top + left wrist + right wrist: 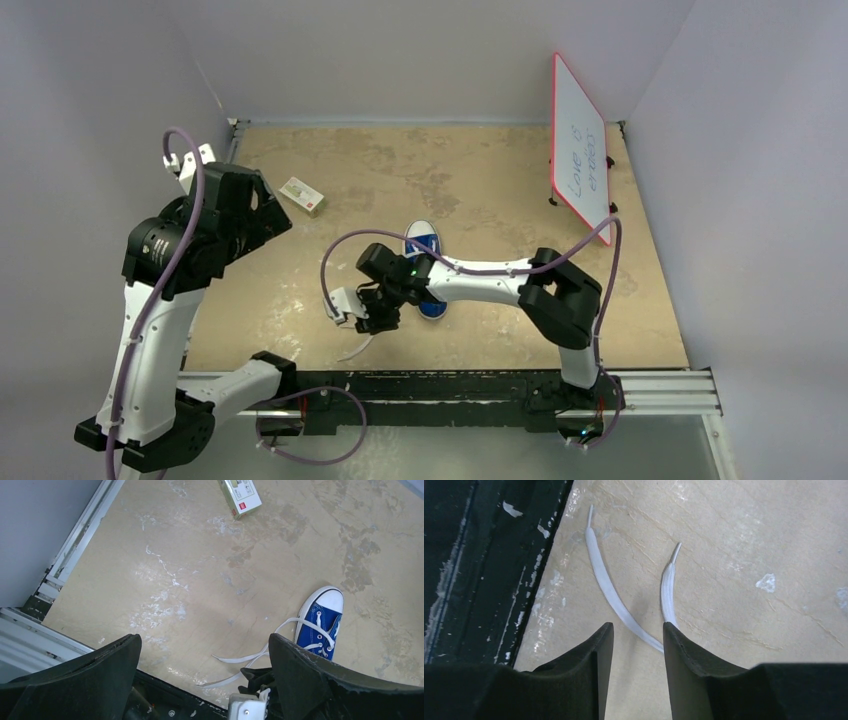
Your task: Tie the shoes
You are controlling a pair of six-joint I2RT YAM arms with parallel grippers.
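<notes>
The small blue sneaker (421,243) with a white toe cap lies mid-table, its rear half hidden under my right arm. It also shows in the left wrist view (320,622). Its two white laces (250,657) trail loose toward the near edge. My right gripper (375,312) hovers just left of the shoe, over the laces. In the right wrist view the right gripper (638,635) is partly open and empty, with both lace ends (604,580) lying on the table just beyond its fingertips. My left gripper (268,215) is raised at the far left, wide open and empty (205,650).
A small white-and-red box (303,196) lies at the back left and also shows in the left wrist view (240,495). A red-framed whiteboard (580,150) leans at the back right. The black rail (474,580) runs along the near table edge beside the lace ends.
</notes>
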